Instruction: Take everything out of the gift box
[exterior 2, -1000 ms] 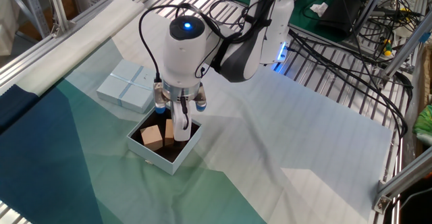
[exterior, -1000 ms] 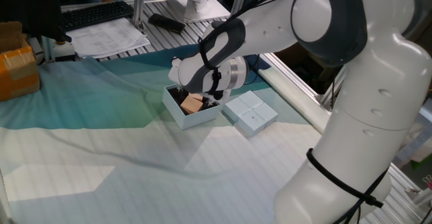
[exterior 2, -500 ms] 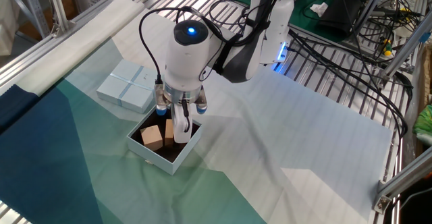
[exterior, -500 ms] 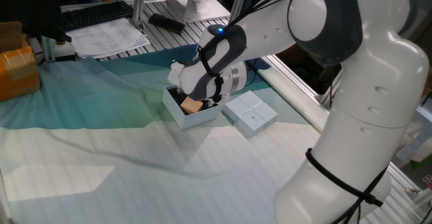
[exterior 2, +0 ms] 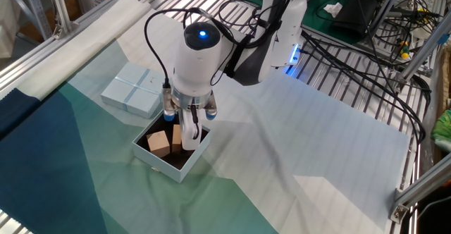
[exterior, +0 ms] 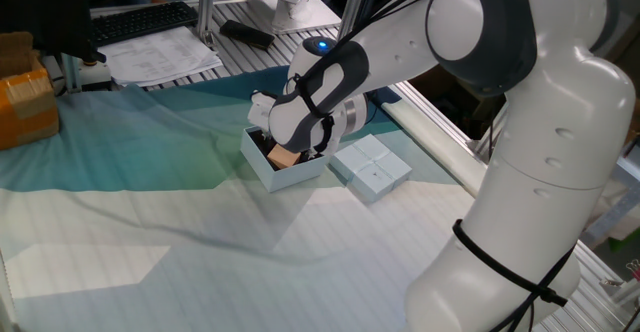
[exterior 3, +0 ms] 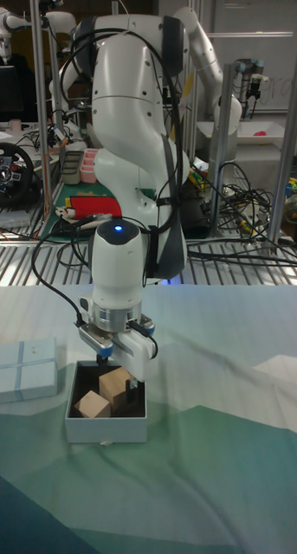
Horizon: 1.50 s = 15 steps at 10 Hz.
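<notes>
The gift box [exterior 3: 105,429] sits on the green-and-white cloth, its dark inside holding two tan wooden cubes. One cube [exterior 3: 92,404] lies at the box's front left. The other cube [exterior 3: 119,389] stands just behind it, between my fingers. My gripper [exterior 3: 119,374] reaches straight down into the box, open, with one finger [exterior 3: 136,377] on each side of that cube. The other fixed view shows the box [exterior 2: 161,165], the free cube [exterior 2: 159,143] and a finger [exterior 2: 188,132] hiding part of the second cube. From the first fixed view only one cube [exterior: 285,157] shows under the gripper [exterior: 290,152].
The flat pale-blue lid [exterior 2: 132,89] lies right beside the box, also seen as the lid [exterior: 372,167]. An orange-brown carton [exterior: 25,102], papers [exterior: 160,54] and a keyboard [exterior: 140,20] sit at the table's far end. Cables [exterior 2: 352,58] trail over the metal slats.
The wrist has shifted slightly over the box and the fingers have sunk a little lower around the rear cube. Both cubes and the box have stayed put.
</notes>
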Motion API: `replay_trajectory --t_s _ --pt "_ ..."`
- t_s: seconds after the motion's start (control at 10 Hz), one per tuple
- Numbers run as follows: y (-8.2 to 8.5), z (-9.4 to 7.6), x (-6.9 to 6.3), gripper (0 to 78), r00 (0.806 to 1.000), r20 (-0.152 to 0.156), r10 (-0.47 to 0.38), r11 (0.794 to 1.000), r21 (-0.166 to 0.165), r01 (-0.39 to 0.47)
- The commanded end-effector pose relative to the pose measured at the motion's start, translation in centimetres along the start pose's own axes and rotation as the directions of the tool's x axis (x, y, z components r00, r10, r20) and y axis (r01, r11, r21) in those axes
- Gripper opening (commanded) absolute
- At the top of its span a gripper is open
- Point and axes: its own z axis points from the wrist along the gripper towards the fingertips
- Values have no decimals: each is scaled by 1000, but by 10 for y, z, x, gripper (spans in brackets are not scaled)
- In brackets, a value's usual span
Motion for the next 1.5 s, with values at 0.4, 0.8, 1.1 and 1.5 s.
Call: replay_trajectory --t_s 0.4,0.8,1.1,1.5 --pt "0 -1 -1 13 1000 2 12 1000 10 -12" --pt "0 -1 -1 13 1000 2 12 1000 10 -12" --pt "0 -1 -1 13 1000 2 12 1000 10 -12" --pt "5 -31 -4 13 1000 -11 7 1000 17 -6"
